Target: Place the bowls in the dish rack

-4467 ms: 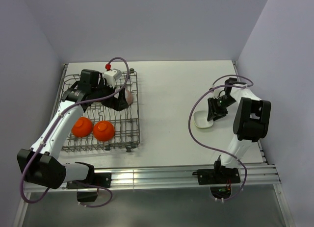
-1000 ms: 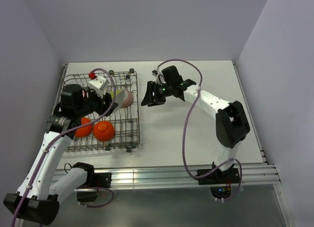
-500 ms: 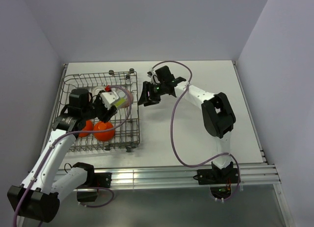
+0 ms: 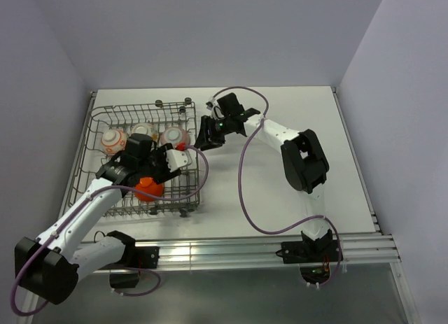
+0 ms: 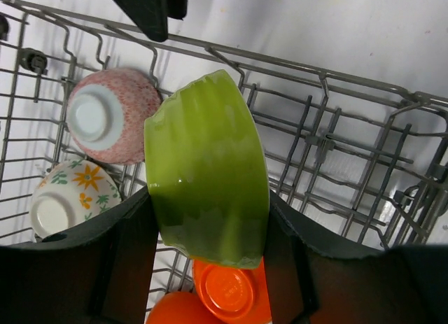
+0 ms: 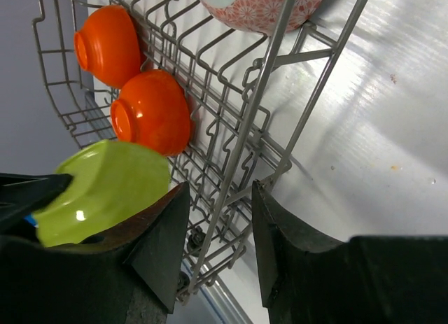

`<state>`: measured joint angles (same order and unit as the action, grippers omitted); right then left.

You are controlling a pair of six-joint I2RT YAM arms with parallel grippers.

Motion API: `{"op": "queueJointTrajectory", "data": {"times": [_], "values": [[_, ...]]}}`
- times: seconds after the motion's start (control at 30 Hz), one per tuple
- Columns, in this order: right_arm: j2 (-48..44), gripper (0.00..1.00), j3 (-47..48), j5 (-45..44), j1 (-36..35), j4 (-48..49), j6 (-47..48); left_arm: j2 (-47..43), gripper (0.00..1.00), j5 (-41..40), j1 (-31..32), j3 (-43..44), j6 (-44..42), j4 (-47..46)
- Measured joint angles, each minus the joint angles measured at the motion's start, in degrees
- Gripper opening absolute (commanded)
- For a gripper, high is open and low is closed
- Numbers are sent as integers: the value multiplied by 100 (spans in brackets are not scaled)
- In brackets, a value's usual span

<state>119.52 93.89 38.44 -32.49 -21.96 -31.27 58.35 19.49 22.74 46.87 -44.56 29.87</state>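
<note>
My left gripper (image 5: 206,222) is shut on the lime-green bowl (image 5: 206,191), held on edge over the dish rack (image 4: 140,107). Two orange bowls (image 5: 227,289) lie upside down right under it. A pinkish patterned bowl (image 5: 105,114) and a flowered bowl (image 5: 66,201) sit upside down in the back row. My right gripper (image 4: 208,134) is at the rack's right rim. In the right wrist view its open jaws (image 6: 219,191) straddle the rim wire (image 6: 241,152) without touching it, and the green bowl (image 6: 105,191) shows to their left.
Upright tines fill the rack floor (image 5: 336,142) to the right of the held bowl. The white table (image 4: 280,170) runs from the rack to the right wall. Both arms' purple cables (image 4: 241,177) loop above the table.
My left gripper has carried the green bowl toward the rack's front, uncovering the back-row bowls. My right gripper has edged closer to the rack's rim and its jaws have widened slightly.
</note>
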Motion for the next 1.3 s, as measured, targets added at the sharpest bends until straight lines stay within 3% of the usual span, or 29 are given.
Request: {"op": "queueJointTrajectory", "data": {"times": [0.2, 0.33, 0.43, 0.73, 1.1, 1.13, 1.2, 1.3], "values": [[28, 34, 0, 28, -39, 4, -85, 673, 0, -804, 426, 129, 92, 144], [125, 11, 0, 63, -52, 4, -146, 1067, 0, -1390, 688, 483, 326, 468], [153, 0, 0, 101, -46, -13, -219, 1165, 0, -1757, 942, 728, 476, 610], [157, 0, 0, 153, -33, -20, -343, 1176, 0, -2490, 1622, 756, 564, 702], [157, 1, 0, 221, -24, -20, -385, 1421, 0, -2918, 1705, 540, 476, 498], [157, 12, 0, 227, -24, -22, -387, 1436, 0, -2938, 1705, 527, 472, 487], [157, 18, 0, 247, -24, -17, -409, 1447, 0, -2957, 1705, 492, 470, 476], [160, 37, 0, 280, -26, 2, -483, 1447, 0, -2964, 1705, 490, 470, 476]]}}
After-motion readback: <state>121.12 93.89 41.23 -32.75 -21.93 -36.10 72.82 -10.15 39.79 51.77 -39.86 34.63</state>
